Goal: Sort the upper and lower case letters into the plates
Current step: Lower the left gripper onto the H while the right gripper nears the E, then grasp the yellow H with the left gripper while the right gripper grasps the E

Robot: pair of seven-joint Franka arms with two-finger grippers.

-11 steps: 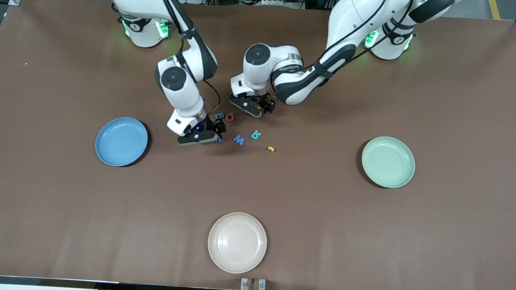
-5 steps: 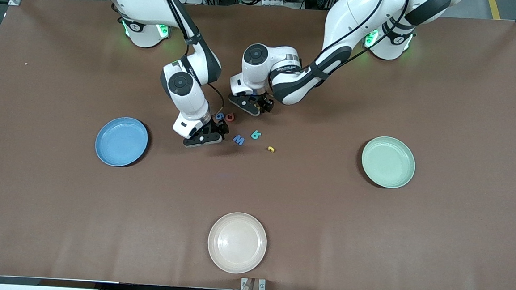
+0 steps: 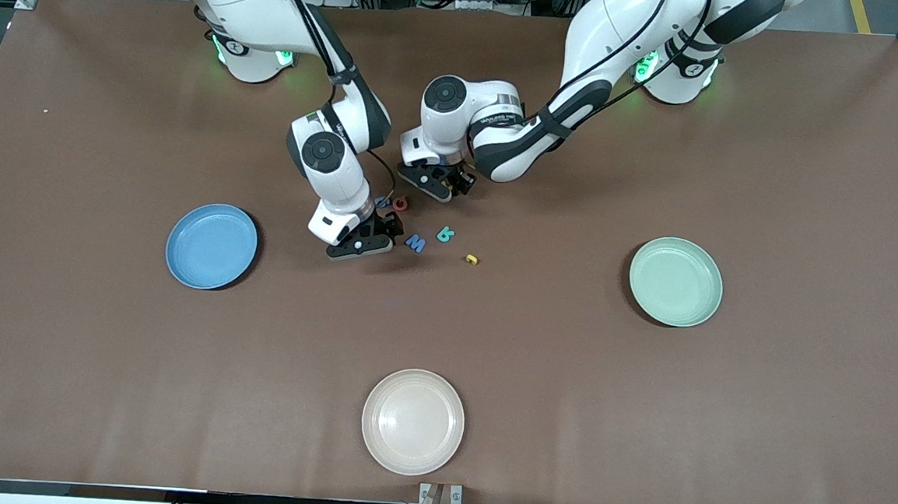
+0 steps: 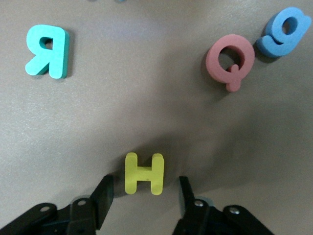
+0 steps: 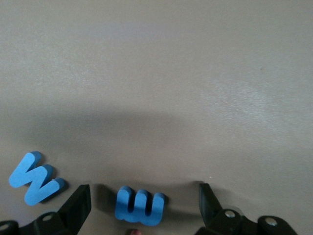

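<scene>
You are looking at three plates: a blue plate (image 3: 211, 246) toward the right arm's end of the table (image 3: 688, 422), a mint plate (image 3: 675, 281) toward the left arm's end, and a cream plate (image 3: 413, 421) nearest the front camera.

You are seeing eight letters, all lying on the table between the blue and mint plates:
- Three are blue: a g (image 3: 382, 201), a big W (image 3: 416, 243) and a small w (image 5: 139, 205).
- Two are yellow: an H (image 4: 144, 173) and a small piece (image 3: 472, 259) nearest the mint plate, too small to read.
- Two are red: a Q (image 3: 400, 202), lying just beside the g, and a piece barely showing by the small w.
- One is a teal R (image 3: 445, 234).

The left gripper (image 4: 145, 179) is reaching low over the H. Its fingers (image 4: 104, 192) are standing apart on either side of the H, with gaps showing, so it is grasping nothing.

The right gripper (image 5: 143, 188) is spread wide around the small w, clear of it on both sides, with the big W just beside it.

Compared with a second ago, the right gripper is sitting closer to the big W, having shifted toward the left arm's end. The left gripper is barely moving. The plates and the visible letters are staying put.
</scene>
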